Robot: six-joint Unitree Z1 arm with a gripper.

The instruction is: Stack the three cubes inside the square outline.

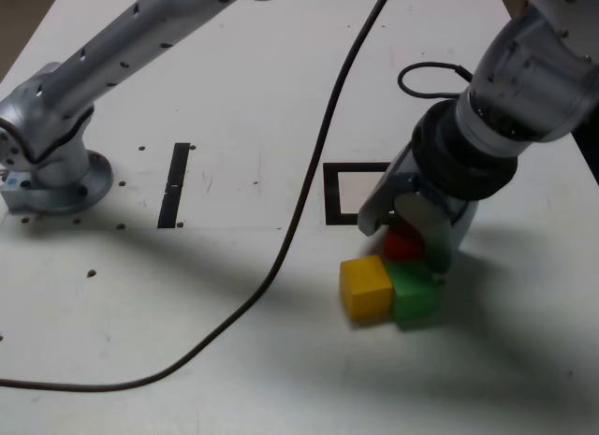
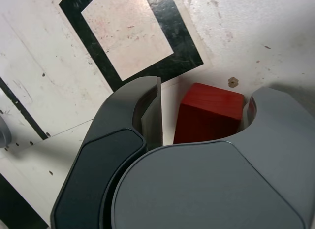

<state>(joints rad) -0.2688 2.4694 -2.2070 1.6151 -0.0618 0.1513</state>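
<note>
The red cube (image 2: 209, 113) sits between the jaws (image 2: 204, 103), which stand apart: in the wrist view the cube is close to one jaw, with a visible gap to the other. In the exterior view the yellow cube (image 1: 365, 288) and the green cube (image 1: 414, 290) lie side by side on the table (image 1: 271, 351), right against the red one, and the black square outline (image 1: 332, 194) is just beyond the group, its white centre showing no cube. The step in hand looks to be gripping the red cube. To do it well, the arm should shift sideways a little so the cube is centred before closing; otherwise one finger would push it, and perhaps its neighbours, askew. The jaws should meet flat faces squarely, close gently, then lift straight up until clear of the other two before swinging over to the outline.
</note>
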